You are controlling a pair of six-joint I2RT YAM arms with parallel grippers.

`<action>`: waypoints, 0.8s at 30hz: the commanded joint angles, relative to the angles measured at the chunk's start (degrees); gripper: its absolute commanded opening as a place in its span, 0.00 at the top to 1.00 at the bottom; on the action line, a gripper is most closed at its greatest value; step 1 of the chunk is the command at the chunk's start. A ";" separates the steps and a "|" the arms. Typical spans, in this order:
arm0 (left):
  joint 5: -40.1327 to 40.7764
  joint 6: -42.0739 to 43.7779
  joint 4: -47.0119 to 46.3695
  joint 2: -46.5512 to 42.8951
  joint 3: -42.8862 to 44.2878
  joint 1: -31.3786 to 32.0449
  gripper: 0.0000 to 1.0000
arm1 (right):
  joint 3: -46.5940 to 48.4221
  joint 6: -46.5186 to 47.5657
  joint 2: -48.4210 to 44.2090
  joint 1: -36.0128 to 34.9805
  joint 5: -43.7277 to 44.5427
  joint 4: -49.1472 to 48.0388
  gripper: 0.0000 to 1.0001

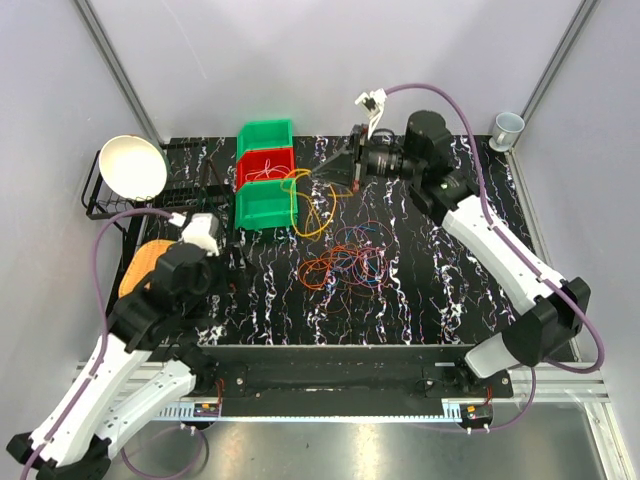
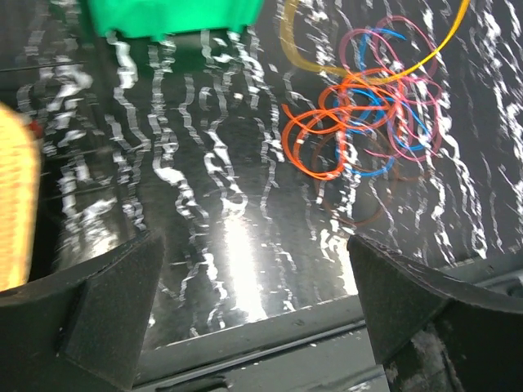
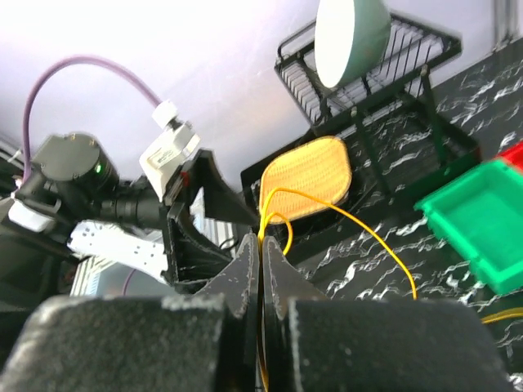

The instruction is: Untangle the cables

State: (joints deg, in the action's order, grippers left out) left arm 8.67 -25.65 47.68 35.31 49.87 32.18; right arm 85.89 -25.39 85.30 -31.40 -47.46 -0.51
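Left jaws are hanging spread wide over a bare patch of the counter (image 2: 237, 245), not gripping anything. The messy pile of cables (image 2: 359, 122), orange, blue and pink loops, is lying on the counter ahead of them and off to their right, well apart. Right jaws are pressing together and pinching a yellow cable (image 3: 359, 224), which is looping out from between the tips and trailing down beside the green bin (image 3: 482, 212).
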 commanded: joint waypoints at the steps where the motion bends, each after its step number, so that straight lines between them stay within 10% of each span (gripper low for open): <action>1: 10.92 -3.34 2.50 -3.49 1.73 -0.10 0.01 | 10.34 3.06 2.49 -0.33 1.85 6.30 1.00; 24: 23.85 -10.56 6.28 -13.69 1.02 -0.46 0.01 | 63.34 9.57 35.81 -1.21 1.67 25.65 1.00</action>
State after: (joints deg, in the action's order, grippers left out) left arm 30.68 -35.68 54.63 21.32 49.89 32.12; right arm 141.47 -17.58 117.69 -31.75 -45.93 21.71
